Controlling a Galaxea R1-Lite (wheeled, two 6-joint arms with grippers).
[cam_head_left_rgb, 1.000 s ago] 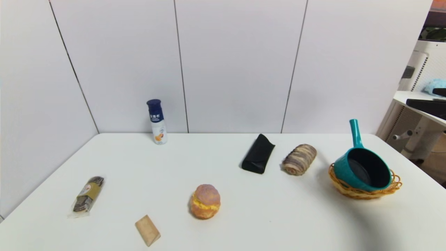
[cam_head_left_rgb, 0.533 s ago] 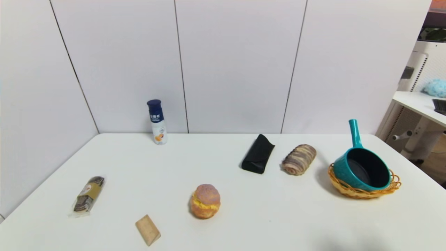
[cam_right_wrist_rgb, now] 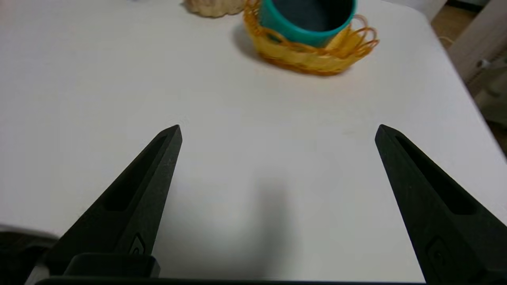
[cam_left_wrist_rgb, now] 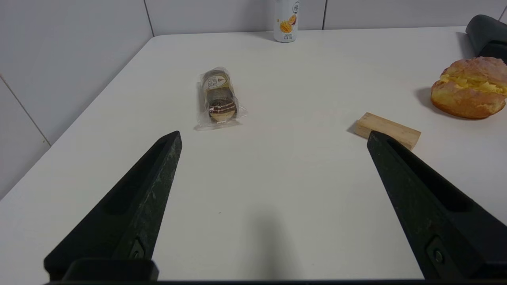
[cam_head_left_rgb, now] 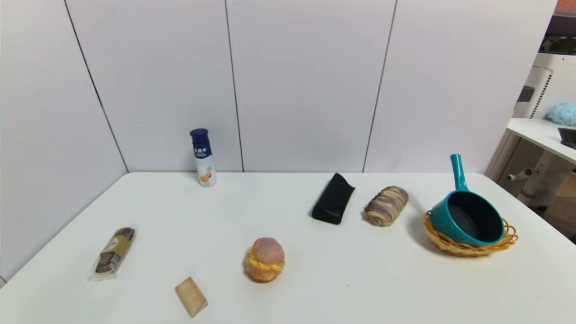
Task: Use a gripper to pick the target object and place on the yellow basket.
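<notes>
The teal saucepan (cam_head_left_rgb: 465, 220) sits tilted in the yellow basket (cam_head_left_rgb: 468, 247) at the table's right side, its straight handle (cam_head_left_rgb: 459, 172) pointing up and back. The right wrist view shows the saucepan (cam_right_wrist_rgb: 309, 18) inside the basket (cam_right_wrist_rgb: 313, 55) well ahead of my right gripper (cam_right_wrist_rgb: 278, 132), which hangs open over bare table near the front edge with nothing between its fingers. My left gripper (cam_left_wrist_rgb: 274, 136) is open too, parked over the front left of the table. Neither arm shows in the head view.
On the white table (cam_head_left_rgb: 315, 279) lie a black folded pouch (cam_head_left_rgb: 334, 198), a striped bread roll (cam_head_left_rgb: 386, 205), a cream puff (cam_head_left_rgb: 265, 259), a wooden wedge (cam_head_left_rgb: 191, 296), a wrapped biscuit pack (cam_head_left_rgb: 112, 252) and a blue-capped bottle (cam_head_left_rgb: 203, 157) by the back wall.
The shadow on the front right of the table has shrunk and slid off toward the near edge. The saucepan stays in the basket; nothing else has moved.
</notes>
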